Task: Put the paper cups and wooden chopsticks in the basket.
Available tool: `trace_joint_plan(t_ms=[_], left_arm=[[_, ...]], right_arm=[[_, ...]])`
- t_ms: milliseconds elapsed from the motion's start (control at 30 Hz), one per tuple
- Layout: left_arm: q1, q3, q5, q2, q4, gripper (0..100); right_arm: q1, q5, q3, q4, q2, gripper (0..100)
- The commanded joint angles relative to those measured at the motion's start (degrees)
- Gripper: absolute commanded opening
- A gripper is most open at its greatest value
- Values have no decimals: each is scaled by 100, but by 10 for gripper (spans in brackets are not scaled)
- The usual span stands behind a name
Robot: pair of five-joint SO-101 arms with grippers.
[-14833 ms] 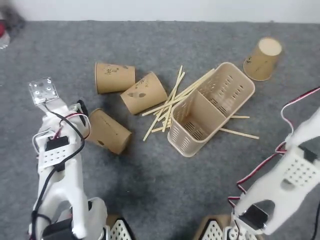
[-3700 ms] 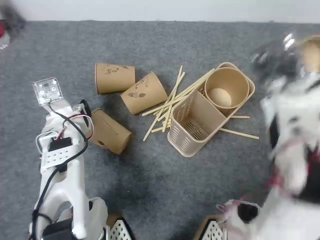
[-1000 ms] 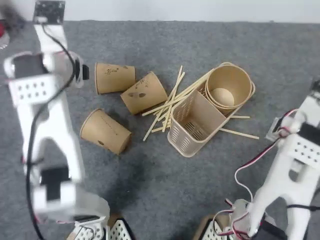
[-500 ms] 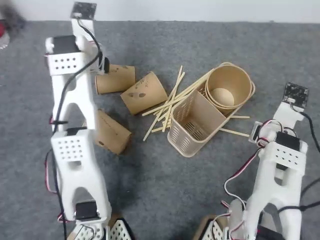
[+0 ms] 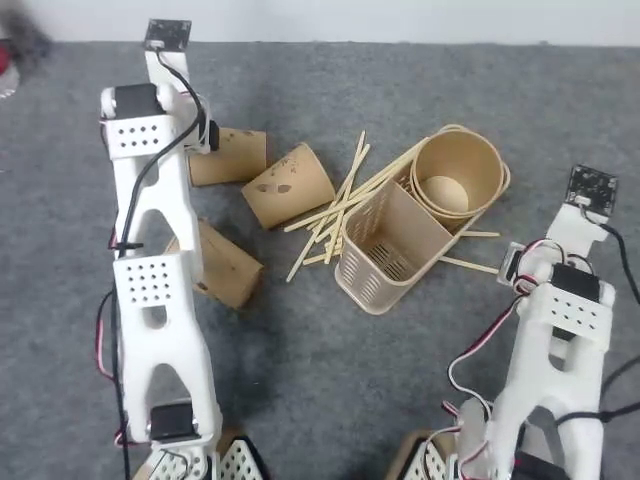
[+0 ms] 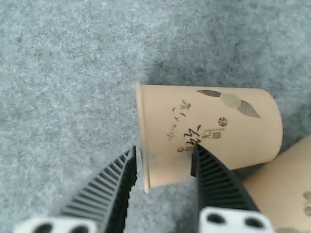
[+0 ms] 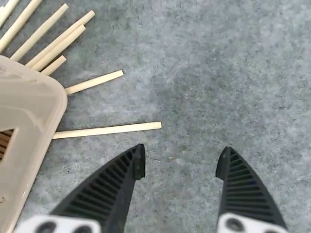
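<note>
The left end effector is open, its two fingers straddling the rim of a brown paper cup lying on its side on the grey carpeted surface. The right end effector is open above the surface. Pale wooden chopsticks lie just beyond its tips, beside a beige slotted plastic basket. One basket compartment holds nested brown paper cups.

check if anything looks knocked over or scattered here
Yes. Three paper cups lie on their sides on the carpet: the far cup, the middle cup and the near cup. The wooden chopsticks are strewn loosely around the basket, some running under its edge. Nested upright cups sit inside.
</note>
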State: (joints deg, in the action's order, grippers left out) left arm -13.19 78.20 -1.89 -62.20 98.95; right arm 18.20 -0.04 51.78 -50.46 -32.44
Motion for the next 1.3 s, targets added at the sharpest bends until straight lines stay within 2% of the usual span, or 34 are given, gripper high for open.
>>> trace_joint_plan(t_ms=[0,233,467,767,933,1100,1267], left_arm=[[-105,365,35,-220,-18,182],[-62,400,35,-615,-167,182],[466,418,202,-1143,-149,182],[791,409,70,-923,158,176],[976,66,-9,-870,167,112],[1037,303,-9,-870,167,17],[1020,927,-9,-870,167,13]], right_arm=[[75,-35,-35,75,-224,242],[75,-35,-26,75,-224,242],[75,-35,-26,75,-224,242],[75,-35,-26,66,-224,242],[75,-35,-26,66,-224,242],[75,-35,-26,66,-224,242],[75,-35,-26,75,-224,242]])
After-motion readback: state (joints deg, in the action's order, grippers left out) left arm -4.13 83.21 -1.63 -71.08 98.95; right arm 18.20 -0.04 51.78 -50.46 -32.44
